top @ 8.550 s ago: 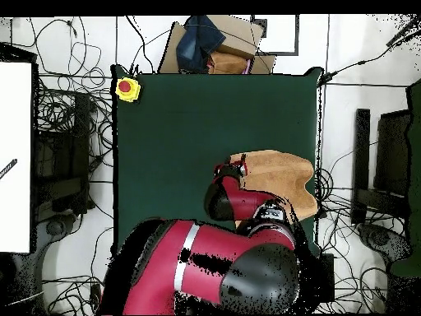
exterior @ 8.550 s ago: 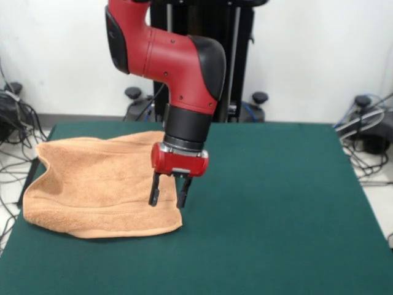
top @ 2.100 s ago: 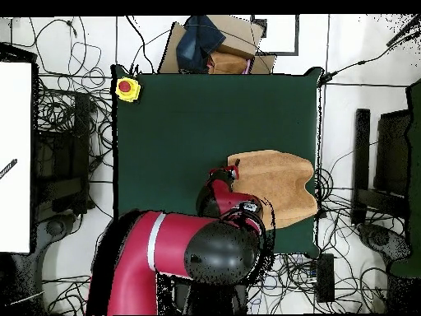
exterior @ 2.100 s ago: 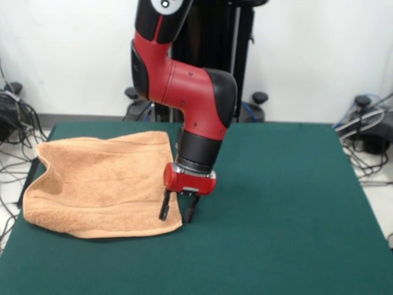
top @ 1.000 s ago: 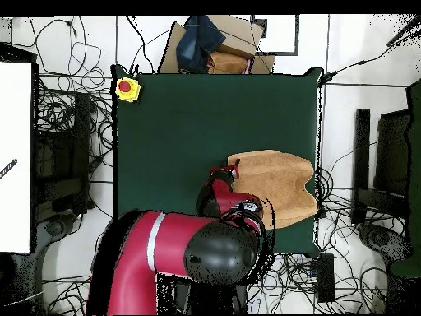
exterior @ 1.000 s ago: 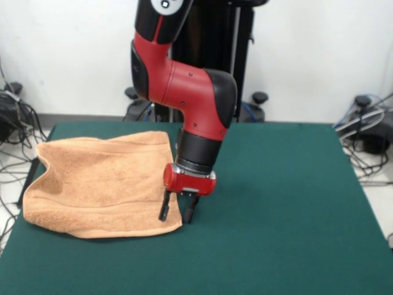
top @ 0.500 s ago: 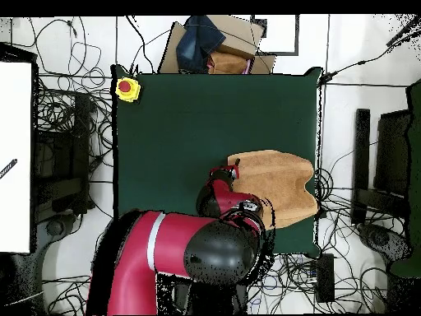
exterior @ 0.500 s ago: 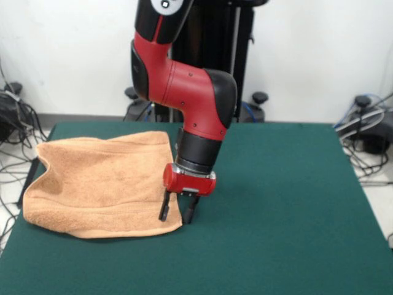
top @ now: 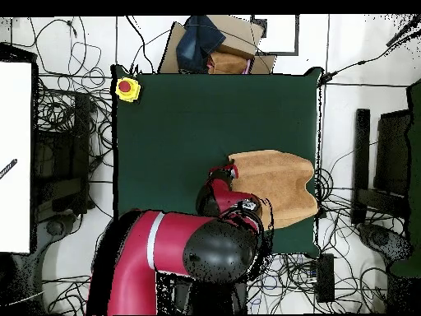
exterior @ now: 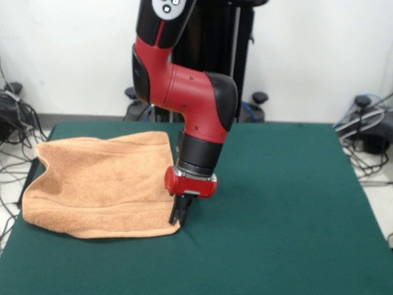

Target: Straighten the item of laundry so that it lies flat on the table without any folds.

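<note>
Where half a second ago the two black fingers stood apart over the towel's corner, the gripper [exterior: 178, 216] now has them pressed together, pinching the near right corner of the towel [exterior: 98, 184] close to the table [exterior: 282, 209]. The arm [exterior: 190, 98] has hardly shifted otherwise, and the towel's outline reads much as before.

From the front the fingertips merge into one dark shape, so how much cloth sits between them is hard to make out. In the overhead view the arm's bulk [top: 205, 255] covers the gripper and the towel's edge beside it, and only the wrist's red end shows against the cloth [top: 275, 185].

The towel lies rumpled at the table's left side in the front view, its left edge curling and reaching the table's edge, with a thick rolled hem along the near side. To the right of the gripper the green top is bare and wide out to the far edge. A yellow box with a red button [top: 127, 88] sits on one table corner, well apart from the towel.
</note>
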`<control>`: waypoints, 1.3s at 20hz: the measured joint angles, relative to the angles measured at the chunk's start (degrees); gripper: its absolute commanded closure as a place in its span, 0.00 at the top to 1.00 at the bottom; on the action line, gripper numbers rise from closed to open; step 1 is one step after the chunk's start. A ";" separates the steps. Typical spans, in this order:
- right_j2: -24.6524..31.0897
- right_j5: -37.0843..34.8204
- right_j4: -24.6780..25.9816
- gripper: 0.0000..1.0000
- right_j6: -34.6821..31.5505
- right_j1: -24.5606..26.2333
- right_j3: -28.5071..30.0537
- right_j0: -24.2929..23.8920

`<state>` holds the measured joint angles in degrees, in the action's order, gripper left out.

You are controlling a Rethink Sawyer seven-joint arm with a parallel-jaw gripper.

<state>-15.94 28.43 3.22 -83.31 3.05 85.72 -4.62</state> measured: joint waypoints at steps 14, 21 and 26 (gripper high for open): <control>-0.25 0.00 -0.01 0.00 0.00 0.06 -0.06 0.24; -1.53 -1.99 -3.39 0.00 0.00 0.30 -0.11 2.48; -2.97 -5.42 -8.35 0.00 0.00 0.49 -0.49 5.19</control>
<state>-18.91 23.01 -5.12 -83.31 3.53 85.23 0.57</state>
